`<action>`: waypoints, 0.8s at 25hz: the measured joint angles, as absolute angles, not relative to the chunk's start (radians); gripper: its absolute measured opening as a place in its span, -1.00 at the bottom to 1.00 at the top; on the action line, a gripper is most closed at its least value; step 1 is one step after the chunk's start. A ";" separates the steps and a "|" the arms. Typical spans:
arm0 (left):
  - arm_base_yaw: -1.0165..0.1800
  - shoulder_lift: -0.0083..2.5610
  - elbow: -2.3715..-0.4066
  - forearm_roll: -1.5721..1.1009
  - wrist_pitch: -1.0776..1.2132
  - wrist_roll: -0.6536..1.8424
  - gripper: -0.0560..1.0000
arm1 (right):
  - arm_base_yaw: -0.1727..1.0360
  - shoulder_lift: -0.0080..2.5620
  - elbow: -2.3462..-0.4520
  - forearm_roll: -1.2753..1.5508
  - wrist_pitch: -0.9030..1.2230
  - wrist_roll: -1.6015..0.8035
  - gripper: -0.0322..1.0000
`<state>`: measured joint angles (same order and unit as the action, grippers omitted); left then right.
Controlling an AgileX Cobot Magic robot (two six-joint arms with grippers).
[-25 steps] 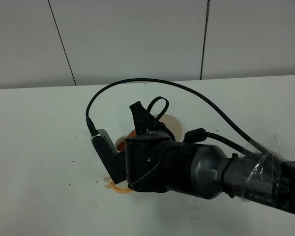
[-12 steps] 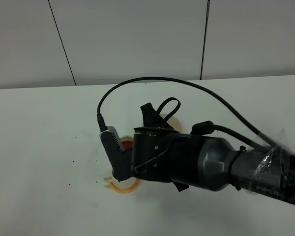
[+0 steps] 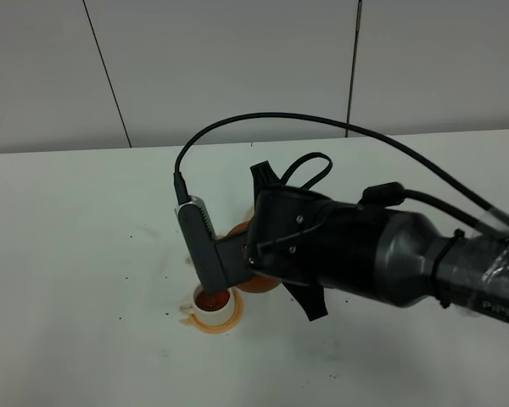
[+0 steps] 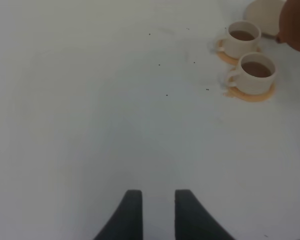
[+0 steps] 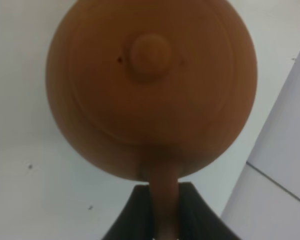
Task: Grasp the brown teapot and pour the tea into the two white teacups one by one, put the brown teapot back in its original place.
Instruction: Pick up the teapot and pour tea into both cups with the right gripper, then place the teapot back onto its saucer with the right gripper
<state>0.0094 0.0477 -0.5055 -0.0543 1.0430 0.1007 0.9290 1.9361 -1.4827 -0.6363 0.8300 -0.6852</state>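
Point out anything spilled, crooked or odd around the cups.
No spilled tea shows on the table around the nearer teacup and its orange coaster. Dark specks dot the white surface nearby. Both this cup and the farther teacup stand upright, holding tea.

A white tabletop (image 4: 90, 100) (flecked with tiny dark specks) carries two orange coasters (image 4: 250, 94), each under a white teacup (image 4: 256, 73) of brown tea, and a cream trivet disc (image 4: 262, 15) just beyond them.
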 joint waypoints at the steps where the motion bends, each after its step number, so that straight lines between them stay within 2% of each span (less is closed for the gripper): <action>1: 0.009 0.048 -0.505 -0.054 1.043 0.101 -0.45 | 0.922 1.933 -1.490 -0.610 0.829 -0.701 -0.75; 14: 0.009 0.048 -0.505 -0.054 1.043 0.101 -0.45 | 0.794 1.932 -1.677 -0.171 1.021 -1.020 -0.75; 20: 0.009 0.048 -0.505 -0.054 1.043 0.101 -0.45 | 0.722 1.932 -1.700 0.030 1.077 -1.096 -0.75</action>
<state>0.0094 0.0477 -0.5055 -0.0543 1.0430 0.1007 0.7223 1.9316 -1.6998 0.0304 1.0770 -1.0961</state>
